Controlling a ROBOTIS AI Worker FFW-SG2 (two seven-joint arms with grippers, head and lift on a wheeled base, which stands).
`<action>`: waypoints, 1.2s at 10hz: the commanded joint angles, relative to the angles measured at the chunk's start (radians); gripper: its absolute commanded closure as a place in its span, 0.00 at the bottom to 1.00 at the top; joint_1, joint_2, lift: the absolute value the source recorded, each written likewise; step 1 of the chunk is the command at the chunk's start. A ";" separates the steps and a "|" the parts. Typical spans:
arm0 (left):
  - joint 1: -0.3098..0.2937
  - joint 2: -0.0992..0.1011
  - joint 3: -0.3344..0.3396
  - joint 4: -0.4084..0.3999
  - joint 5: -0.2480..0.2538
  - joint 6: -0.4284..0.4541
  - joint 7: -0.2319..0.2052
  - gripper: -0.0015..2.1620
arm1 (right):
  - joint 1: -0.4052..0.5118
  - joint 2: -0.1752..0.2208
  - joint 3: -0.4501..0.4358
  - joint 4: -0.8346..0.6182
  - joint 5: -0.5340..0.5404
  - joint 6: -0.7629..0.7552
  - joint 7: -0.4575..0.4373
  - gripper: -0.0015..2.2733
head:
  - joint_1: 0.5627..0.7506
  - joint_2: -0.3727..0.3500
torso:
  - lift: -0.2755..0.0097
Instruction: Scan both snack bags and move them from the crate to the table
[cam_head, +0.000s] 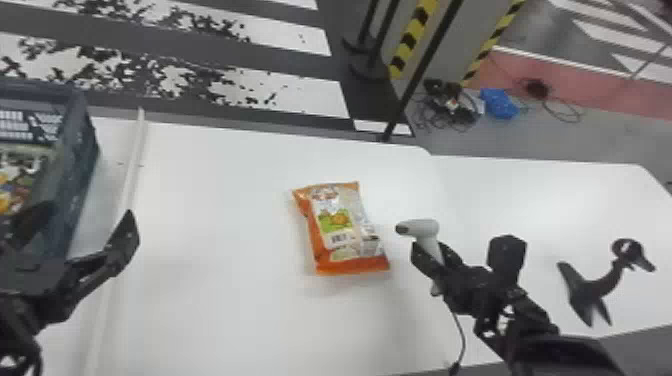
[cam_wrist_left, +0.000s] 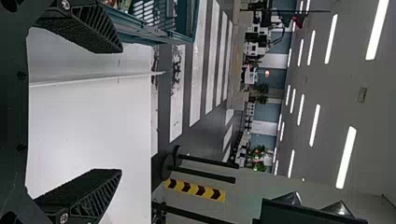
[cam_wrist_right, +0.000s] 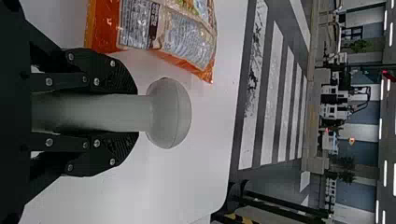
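Beside my right hand (cam_wrist_right: 136, 113), gripping the scanner (cam_wrist_right: 169, 113): a snack bag (cam_head: 340, 227).
Likely light, slippery; my wide-open left hand (cam_wrist_left: 121, 110) should pinch its middle gently.

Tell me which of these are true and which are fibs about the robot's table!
1. The crate is on the robot's left. True.
2. The orange bag is inside the crate. False: it lies on the table.
3. The right gripper holds the scanner. True.
4. The left gripper is squeezing a bag. False: it is open and empty.
5. The black stand is right of the scanner. True.
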 joint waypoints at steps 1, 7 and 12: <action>-0.001 -0.001 0.000 0.000 0.000 0.000 0.000 0.04 | 0.047 0.026 0.028 -0.113 0.002 0.037 0.000 0.99 | 0.70 0.08 | 0.66; 0.002 -0.002 0.006 0.003 0.005 -0.006 0.001 0.04 | 0.124 0.032 0.177 -0.303 0.051 0.117 0.003 0.99 | 0.70 0.25 | 0.66; 0.001 -0.002 0.009 0.011 0.005 -0.009 0.000 0.04 | 0.081 0.031 0.247 -0.249 0.126 0.132 -0.023 0.99 | 0.70 0.36 | 0.66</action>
